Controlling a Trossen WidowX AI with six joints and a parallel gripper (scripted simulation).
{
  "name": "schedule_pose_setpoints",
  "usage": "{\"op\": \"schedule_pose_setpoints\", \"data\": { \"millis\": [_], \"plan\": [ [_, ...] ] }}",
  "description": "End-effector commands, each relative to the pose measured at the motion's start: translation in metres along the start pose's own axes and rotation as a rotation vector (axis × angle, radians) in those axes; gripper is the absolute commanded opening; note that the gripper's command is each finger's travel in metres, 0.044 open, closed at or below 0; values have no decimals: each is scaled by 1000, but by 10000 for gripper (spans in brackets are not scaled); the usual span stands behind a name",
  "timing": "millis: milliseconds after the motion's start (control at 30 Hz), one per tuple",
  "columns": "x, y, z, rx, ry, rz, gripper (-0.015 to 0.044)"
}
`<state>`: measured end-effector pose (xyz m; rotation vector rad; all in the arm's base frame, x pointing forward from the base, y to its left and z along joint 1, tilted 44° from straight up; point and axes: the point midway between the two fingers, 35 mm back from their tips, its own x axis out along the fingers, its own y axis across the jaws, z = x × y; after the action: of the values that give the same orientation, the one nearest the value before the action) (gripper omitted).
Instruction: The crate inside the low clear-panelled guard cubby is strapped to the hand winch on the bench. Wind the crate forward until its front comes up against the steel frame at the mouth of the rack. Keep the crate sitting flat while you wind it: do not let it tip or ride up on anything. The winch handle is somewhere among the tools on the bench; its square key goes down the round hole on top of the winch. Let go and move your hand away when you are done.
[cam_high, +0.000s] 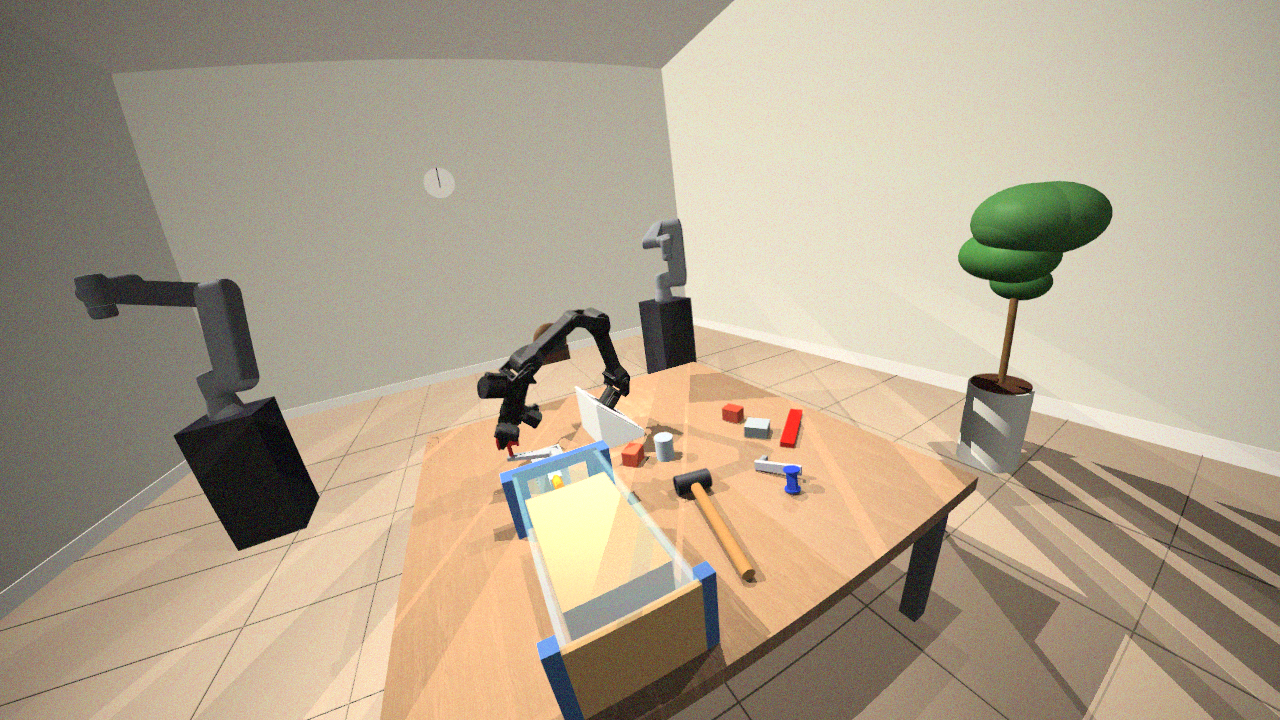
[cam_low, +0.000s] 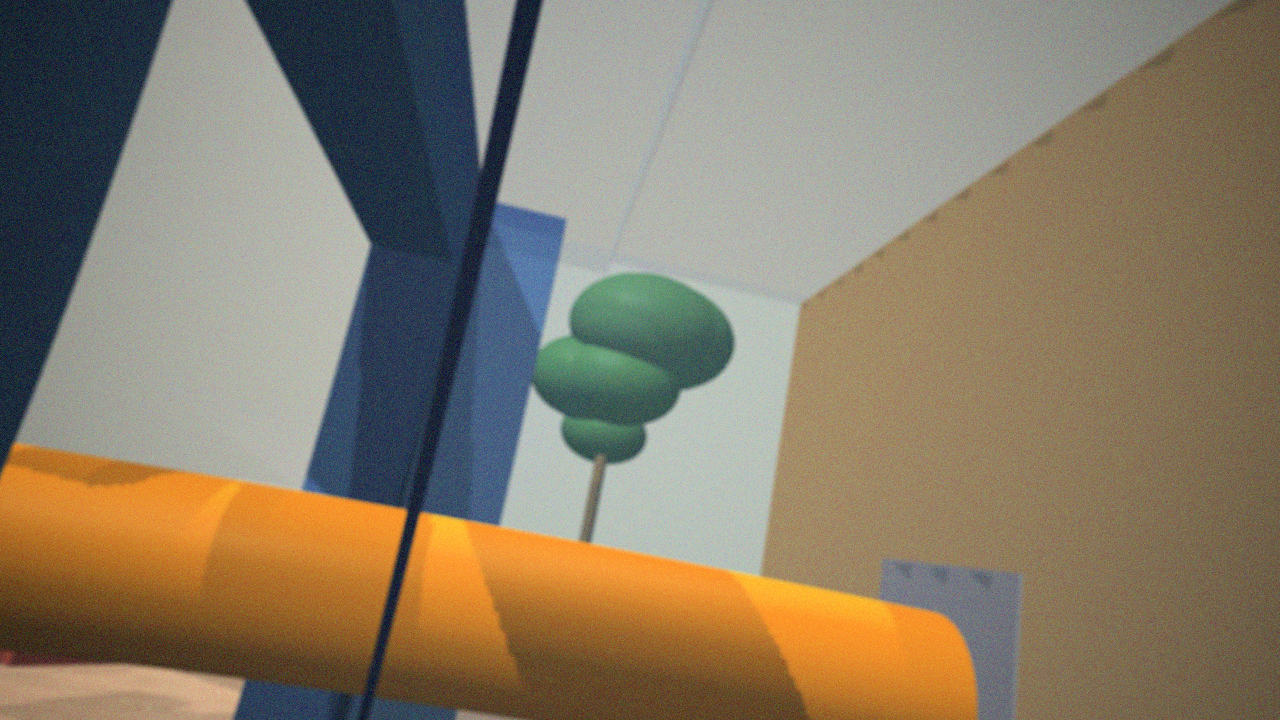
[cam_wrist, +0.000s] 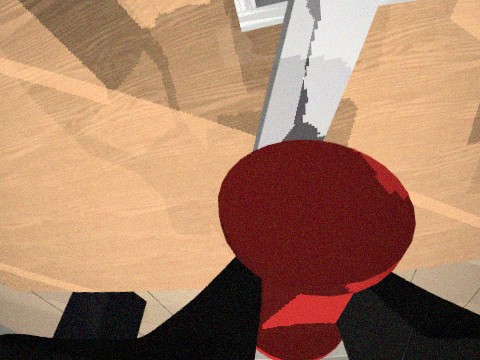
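Observation:
My gripper (cam_high: 507, 444) (cam_wrist: 306, 311) is shut on the red knob (cam_wrist: 315, 215) of the winch handle. The handle's flat silver arm (cam_high: 529, 456) (cam_wrist: 315, 65) runs from the knob to the winch (cam_wrist: 248, 16), which shows only in part; the key and hole are hidden. The crate (cam_high: 581, 532), with a pale yellow top, sits inside the clear-panelled cubby and looks flat. A gap shows between its front and the blue frame (cam_high: 559, 460) at the mouth. An orange cylinder (cam_high: 556, 481) (cam_low: 581, 608) lies in that gap, ahead of the crate.
A white upright panel (cam_high: 604, 420) stands behind the winch. Right of the cubby are a red block (cam_high: 632, 454), a grey cylinder (cam_high: 663, 446) and a mallet (cam_high: 721, 530). Further right are a blue spool-like piece (cam_high: 792, 480), a silver bracket-like piece (cam_high: 771, 465) and a red bar (cam_high: 791, 428).

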<state>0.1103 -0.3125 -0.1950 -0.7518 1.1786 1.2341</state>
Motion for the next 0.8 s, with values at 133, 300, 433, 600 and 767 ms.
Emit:
{"op": "schedule_pose_setpoints", "data": {
  "millis": [133,300,433,600,767],
  "plan": [
    [2,-18,3,-4,-11,-26,0],
    [2,-23,3,-4,-11,-26,0],
    [2,-28,3,-5,-11,-26,0],
    [2,-34,4,-5,-11,-27,0],
    [1,-39,5,-5,-12,-27,0]
  ]
}}
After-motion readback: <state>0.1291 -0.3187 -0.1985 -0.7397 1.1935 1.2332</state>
